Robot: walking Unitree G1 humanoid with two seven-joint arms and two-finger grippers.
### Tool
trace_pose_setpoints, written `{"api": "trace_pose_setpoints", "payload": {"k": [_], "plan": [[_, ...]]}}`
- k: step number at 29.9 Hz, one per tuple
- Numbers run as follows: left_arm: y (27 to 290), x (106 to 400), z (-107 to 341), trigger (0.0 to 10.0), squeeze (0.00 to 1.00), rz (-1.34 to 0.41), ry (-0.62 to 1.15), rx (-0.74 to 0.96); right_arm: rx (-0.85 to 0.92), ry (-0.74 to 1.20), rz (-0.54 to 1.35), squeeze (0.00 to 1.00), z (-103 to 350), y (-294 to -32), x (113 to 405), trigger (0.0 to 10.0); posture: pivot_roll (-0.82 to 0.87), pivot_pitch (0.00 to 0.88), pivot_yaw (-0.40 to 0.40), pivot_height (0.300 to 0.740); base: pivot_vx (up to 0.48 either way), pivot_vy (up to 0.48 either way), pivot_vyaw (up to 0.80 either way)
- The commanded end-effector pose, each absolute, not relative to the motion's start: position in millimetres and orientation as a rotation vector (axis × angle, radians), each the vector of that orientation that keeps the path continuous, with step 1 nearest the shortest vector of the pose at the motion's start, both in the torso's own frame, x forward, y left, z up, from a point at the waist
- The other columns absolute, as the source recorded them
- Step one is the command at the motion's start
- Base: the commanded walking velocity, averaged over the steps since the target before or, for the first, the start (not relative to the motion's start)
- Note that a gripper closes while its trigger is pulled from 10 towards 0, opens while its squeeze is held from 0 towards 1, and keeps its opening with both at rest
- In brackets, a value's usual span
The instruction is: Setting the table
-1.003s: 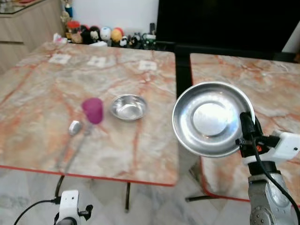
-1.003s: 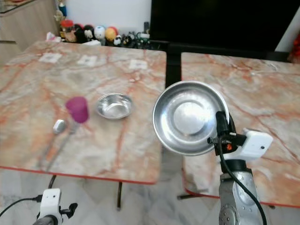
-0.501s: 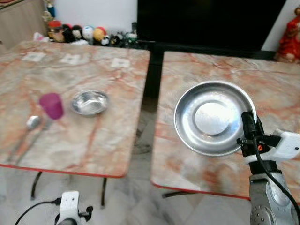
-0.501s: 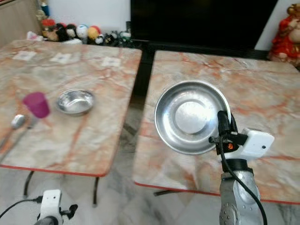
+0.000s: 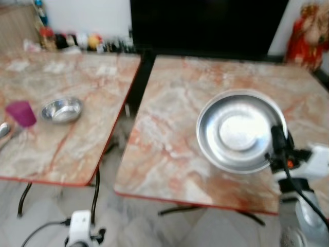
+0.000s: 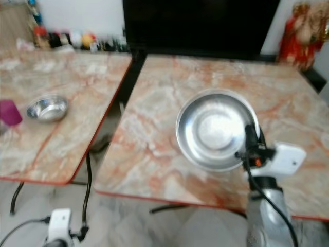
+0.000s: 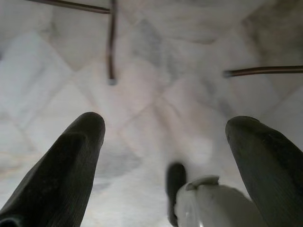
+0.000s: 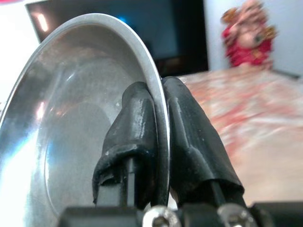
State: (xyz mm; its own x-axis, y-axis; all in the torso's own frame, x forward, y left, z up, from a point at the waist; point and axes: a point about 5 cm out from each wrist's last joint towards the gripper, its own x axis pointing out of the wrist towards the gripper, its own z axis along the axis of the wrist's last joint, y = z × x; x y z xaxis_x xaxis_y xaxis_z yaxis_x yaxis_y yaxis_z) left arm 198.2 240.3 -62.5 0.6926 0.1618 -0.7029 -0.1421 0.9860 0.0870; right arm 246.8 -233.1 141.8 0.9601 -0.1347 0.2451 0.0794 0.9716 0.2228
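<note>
My right gripper [image 5: 278, 140] is shut on the rim of a round steel plate [image 5: 237, 129], which it holds up tilted over the right-hand marble table [image 5: 175, 118]. In the right wrist view the two black fingers [image 8: 189, 137] pinch the steel plate's [image 8: 71, 118] edge between them. On the left-hand table [image 5: 77, 144] sit a small steel bowl [image 5: 61, 110], a purple cup [image 5: 20, 113] and a spoon [image 5: 2, 129] at the picture's edge. My left gripper [image 7: 165, 137] hangs open above the floor.
A dark gap [image 5: 134, 87] separates the two tables. A black TV screen [image 5: 205, 23] stands behind them, with small toys [image 5: 67, 40] at the back left and a red figurine [image 5: 303, 31] at the back right. Pale tiled floor [image 5: 154, 226] lies before the tables.
The view has swung right, so the left table with bowl and cup slid towards the picture's left edge. The plate stays held in my right gripper, now over the right table.
</note>
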Motion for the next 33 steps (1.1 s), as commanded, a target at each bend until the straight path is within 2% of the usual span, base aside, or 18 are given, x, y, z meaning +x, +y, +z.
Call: {"api": "trace_pose_setpoints", "payload": {"k": [1, 12, 15, 20, 25, 27, 30, 33], "plan": [[247, 196, -62, 10.0, 0.00, 0.183, 0.797, 0.034, 0.211, -0.297, -0.103, 0.00, 149, -230, 249, 10.0, 0.04, 0.014, -0.035, 0.740, 0.000, 0.000, 0.00], [249, 197, -61, 10.0, 0.00, 0.188, 0.799, 0.032, 0.203, -0.288, -0.267, 0.00, 149, -255, 249, 10.0, 0.04, 0.029, -0.030, 0.740, 0.000, 0.000, 0.00], [248, 197, -61, 10.0, 0.00, 0.186, 0.801, 0.032, 0.209, -0.250, -0.403, 0.00, 144, -276, 247, 10.0, 0.04, 0.040, -0.025, 0.740, 0.000, 0.000, 0.00], [248, 197, -61, 10.0, 0.00, 0.183, 0.802, 0.034, 0.206, -0.158, -0.519, 0.00, 132, -295, 246, 10.0, 0.04, 0.047, -0.024, 0.740, 0.000, 0.000, 0.00], [247, 198, -61, 10.0, 0.00, 0.170, 0.804, 0.044, 0.310, -0.041, -0.517, 0.00, 121, -301, 256, 10.0, 0.03, 0.057, -0.017, 0.740, 0.000, 0.000, 0.00], [247, 198, -61, 10.0, 0.00, 0.169, 0.803, 0.045, 0.339, -0.039, -0.521, 0.00, 121, -302, 258, 10.0, 0.03, 0.056, -0.018, 0.740, 0.000, 0.000, 0.00], [247, 199, -61, 10.0, 0.00, 0.168, 0.801, 0.047, 0.471, -0.066, -0.507, 0.00, 125, -301, 265, 10.0, 0.04, 0.058, -0.018, 0.740, 0.000, 0.000, 0.00], [247, 199, -61, 10.0, 0.00, 0.169, 0.800, 0.046, 0.480, -0.021, -0.499, 0.00, 123, -301, 268, 10.0, 0.04, 0.056, -0.019, 0.740, 0.000, 0.000, 0.00]]}}
